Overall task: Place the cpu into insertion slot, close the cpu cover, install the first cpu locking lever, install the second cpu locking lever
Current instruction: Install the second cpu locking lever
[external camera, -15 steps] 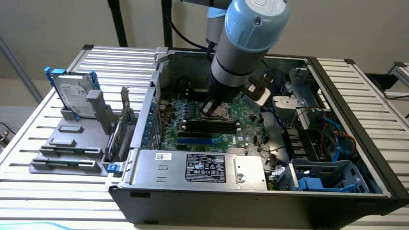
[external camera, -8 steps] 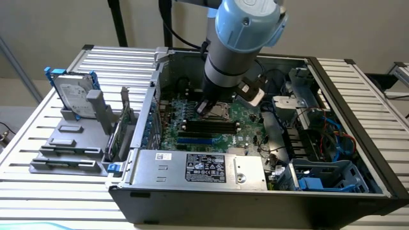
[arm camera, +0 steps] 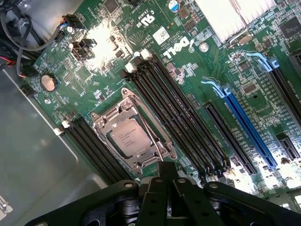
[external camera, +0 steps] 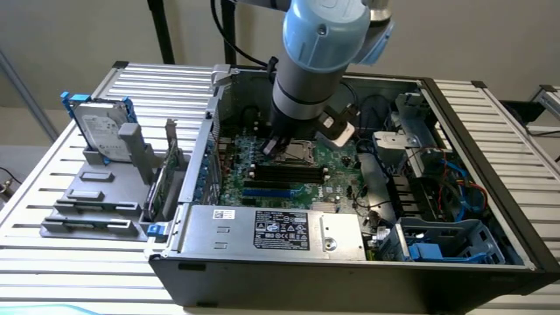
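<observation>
The cpu [arm camera: 129, 137], a pale square chip, lies flat in the insertion slot [external camera: 298, 152] on the green board. The silvery cpu cover [arm camera: 106, 120] is folded down around it, and the chip shows through the cover's window. A thin metal locking lever [arm camera: 151, 136] runs along one side of the cover. My gripper [arm camera: 167, 165] is shut, and its dark fingertips sit right at the end of that lever, at the socket's corner. In the exterior view the gripper [external camera: 273, 147] hangs low inside the case, just to the left of the socket. I see nothing held between the fingers.
Long black memory slots [arm camera: 174, 108] run beside the socket, with a blue card slot [arm camera: 249, 127] beyond. The grey power supply box [external camera: 271, 230] fills the case front. Cables [external camera: 455, 177] crowd the exterior view's right. A hard drive [external camera: 101, 131] stands outside the case.
</observation>
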